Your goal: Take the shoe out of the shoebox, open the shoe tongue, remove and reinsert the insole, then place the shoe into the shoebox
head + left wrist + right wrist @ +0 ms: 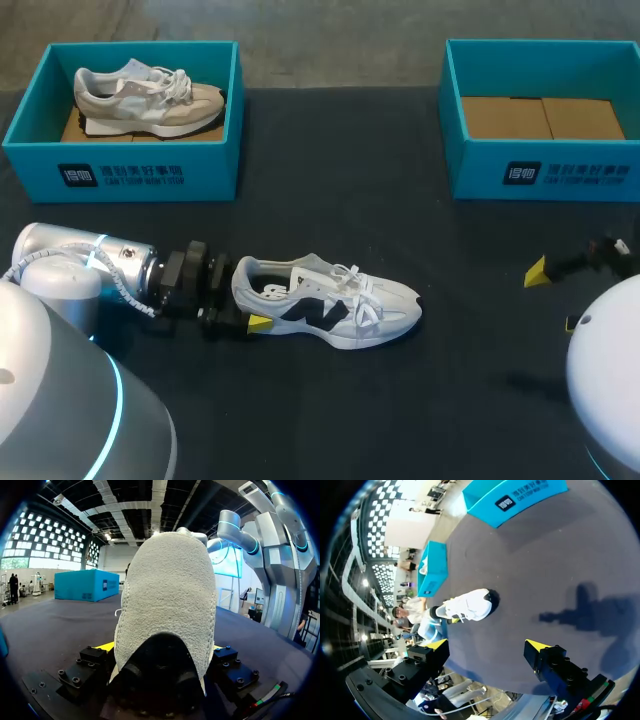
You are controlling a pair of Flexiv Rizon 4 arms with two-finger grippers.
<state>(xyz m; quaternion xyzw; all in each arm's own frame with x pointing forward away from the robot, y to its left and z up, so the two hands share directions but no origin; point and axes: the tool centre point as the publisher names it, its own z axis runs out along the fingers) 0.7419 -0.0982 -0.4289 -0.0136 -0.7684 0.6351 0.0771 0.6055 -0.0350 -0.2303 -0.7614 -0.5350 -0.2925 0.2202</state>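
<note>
A: Main item?
B: White lace-up sneaker with black side logo [335, 305], upright on its sole on the dark cloth table [330, 200], outside any box. Laces done up, tongue not yet opened.

A: Held?
B: Yes. Left gripper [246, 302] clamped on the sneaker's heel, one yellow-tipped finger on each side. From the left wrist, pale textured heel with a large black piece low on it between the fingers.

A: Other hand?
B: Right gripper [553, 297], well apart from the sneaker, out beyond its toe. Spread wide, holding nothing.

A: Around the sneaker?
B: Behind its heel end, a teal cardboard shoebox [130, 175] with a beige-and-grey sneaker [150, 98] inside. Behind and beyond its toe, a second teal cardboard shoebox [545, 170], showing only a brown cardboard floor.

A: What could go wrong?
B: Judging from the grip, with only the heel pinned, likely swivelling or sliding under any tug at the laces or tongue. Possibly a squeezed heel collar too, trapping the insole. Later, return to the wrong box, given the occupied one behind the heel.
</note>
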